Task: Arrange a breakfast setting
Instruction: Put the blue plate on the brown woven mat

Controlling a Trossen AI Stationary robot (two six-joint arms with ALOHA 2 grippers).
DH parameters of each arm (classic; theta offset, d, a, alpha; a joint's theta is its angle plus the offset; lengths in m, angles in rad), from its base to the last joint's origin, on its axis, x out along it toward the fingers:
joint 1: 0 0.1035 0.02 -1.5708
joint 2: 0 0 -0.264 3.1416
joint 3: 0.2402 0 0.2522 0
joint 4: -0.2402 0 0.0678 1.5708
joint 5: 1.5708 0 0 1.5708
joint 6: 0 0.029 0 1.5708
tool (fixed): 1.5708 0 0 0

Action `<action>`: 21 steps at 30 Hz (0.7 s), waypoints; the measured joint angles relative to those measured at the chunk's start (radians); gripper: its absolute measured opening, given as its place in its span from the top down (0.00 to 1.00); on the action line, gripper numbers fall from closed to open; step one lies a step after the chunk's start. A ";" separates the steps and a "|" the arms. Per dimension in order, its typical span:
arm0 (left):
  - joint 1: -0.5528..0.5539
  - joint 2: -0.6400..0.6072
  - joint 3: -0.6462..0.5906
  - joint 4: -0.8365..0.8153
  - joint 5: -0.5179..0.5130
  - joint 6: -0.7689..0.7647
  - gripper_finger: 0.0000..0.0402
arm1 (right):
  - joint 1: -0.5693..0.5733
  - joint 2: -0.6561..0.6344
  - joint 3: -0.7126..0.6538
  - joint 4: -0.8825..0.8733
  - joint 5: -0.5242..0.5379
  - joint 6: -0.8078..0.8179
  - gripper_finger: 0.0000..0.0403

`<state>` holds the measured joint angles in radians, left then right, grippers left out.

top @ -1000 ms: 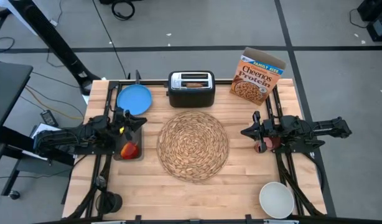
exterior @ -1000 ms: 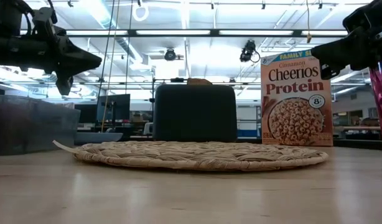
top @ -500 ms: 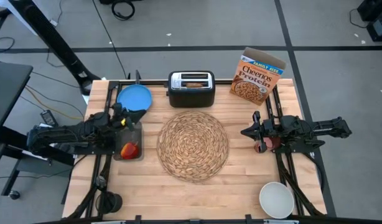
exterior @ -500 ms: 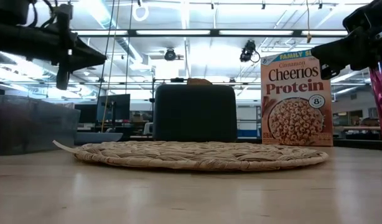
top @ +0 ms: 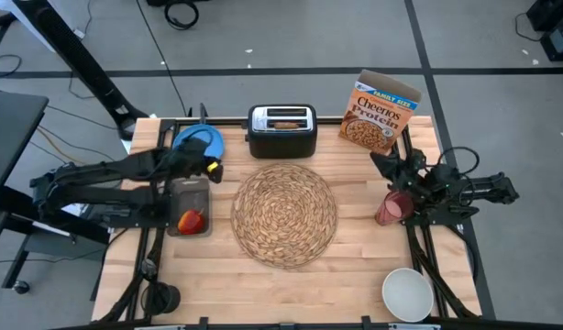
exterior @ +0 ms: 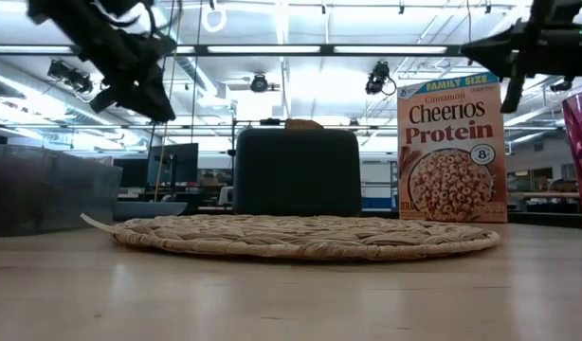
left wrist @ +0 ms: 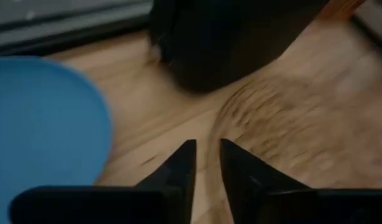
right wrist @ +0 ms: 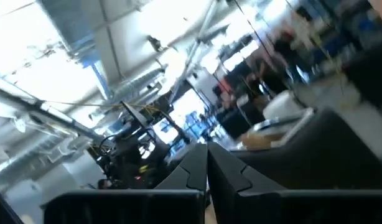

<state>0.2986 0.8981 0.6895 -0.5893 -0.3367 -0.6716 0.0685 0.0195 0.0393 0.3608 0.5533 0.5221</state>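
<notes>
The round straw placemat (top: 283, 215) lies mid-table with nothing on it. The small blue plate (top: 197, 139) lies at the far left. My left gripper (top: 214, 168) hovers above the plate's near right rim, fingers almost together and empty. The plate also shows in its wrist view (left wrist: 41, 118). The toast slice (top: 283, 121) sticks up from the toaster (top: 281, 137). The Cheerios box (top: 380, 115) stands at the far right. My right gripper (top: 377, 159) is shut and empty, raised between the box and the red cup (top: 390, 209). The red apple (top: 191, 221) lies in the grey tray (top: 188, 190). The white bowl (top: 408, 293) stands near right. The spoon is hidden.
The toaster stands at the far edge behind the placemat. The grey tray sits at the left, just near of the plate. Bare wood shows near of the placemat and between the placemat and the cup.
My left gripper has gone from over the grey tray toward the far edge, to beside the blue plate. My right gripper has risen from above the red cup, gone toward the far edge and turned toward the toaster. The cup has stayed in place.
</notes>
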 joint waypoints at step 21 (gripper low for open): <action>0.283 0.534 0.072 -0.032 0.076 0.219 0.52 | 0.082 0.540 0.595 -0.261 -0.146 -0.087 0.98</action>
<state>0.5818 1.4318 0.7612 -0.6209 -0.2602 -0.4525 0.1507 0.5592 0.6341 0.0999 0.4076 0.4349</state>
